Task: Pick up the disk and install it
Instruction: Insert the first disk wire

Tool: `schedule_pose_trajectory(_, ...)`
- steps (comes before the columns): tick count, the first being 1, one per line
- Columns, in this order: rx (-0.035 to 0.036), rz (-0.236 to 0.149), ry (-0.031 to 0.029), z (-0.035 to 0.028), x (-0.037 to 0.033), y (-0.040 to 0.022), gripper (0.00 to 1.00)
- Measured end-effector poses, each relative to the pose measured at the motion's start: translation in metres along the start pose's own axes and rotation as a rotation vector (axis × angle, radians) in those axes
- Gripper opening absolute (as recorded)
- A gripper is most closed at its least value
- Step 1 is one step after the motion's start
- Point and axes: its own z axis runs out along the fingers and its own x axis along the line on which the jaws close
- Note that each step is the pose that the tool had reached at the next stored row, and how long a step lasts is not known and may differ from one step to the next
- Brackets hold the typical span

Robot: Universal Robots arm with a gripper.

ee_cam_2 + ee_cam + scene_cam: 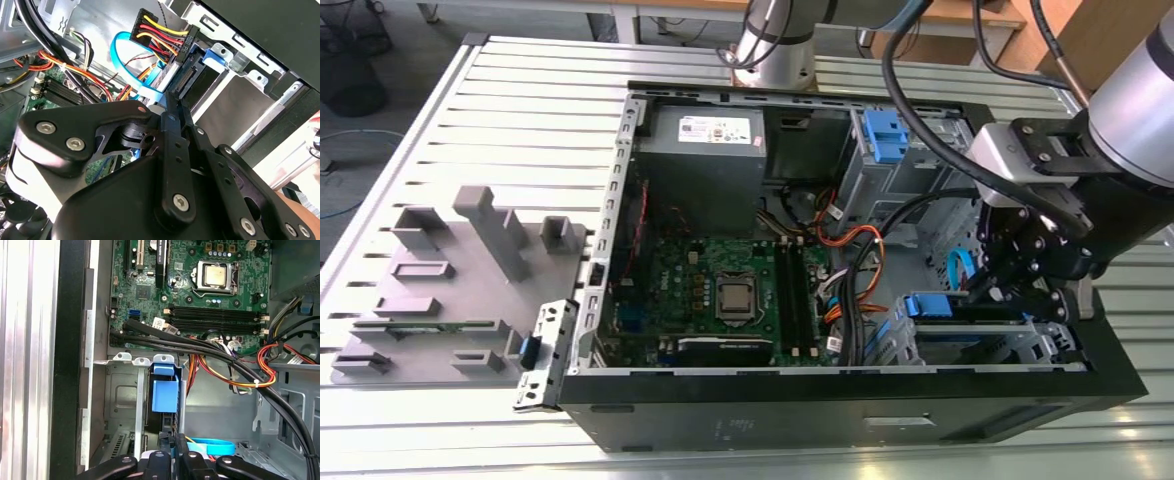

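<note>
In the exterior view, at its left, a grey moulded plastic fixture block (447,290) with upright fins lies on the ribbed silver metal table (520,100). Just beside it stands the open black desktop computer case (854,420), side panel off. Inside it are the green motherboard (720,290) and, beyond that, a grey metal power-supply box (704,150) with a white sticker. Further toward the exterior view's right, orange and black cables (847,250) run past a small upright blue plastic latch (887,130) on the metal drive cage.

At the case's near right corner sits the flat silver hard drive in its blue plastic carrier frame (945,306) — standing on edge in the lower drive bay (120,400), its blue end tab (164,392) facing out in the first wrist view. The black gripper (998,290) hangs just beside it; its fingers (175,117) lie close together, reaching toward the drive's connector edge — whether they pinch the carrier, I cannot tell.
</note>
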Motion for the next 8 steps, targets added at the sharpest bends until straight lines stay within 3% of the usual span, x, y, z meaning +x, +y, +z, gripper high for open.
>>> schedule_pose_trajectory(8,0.0000,0.000,-0.0006,0.0036,0.0002,0.0000,0.16)
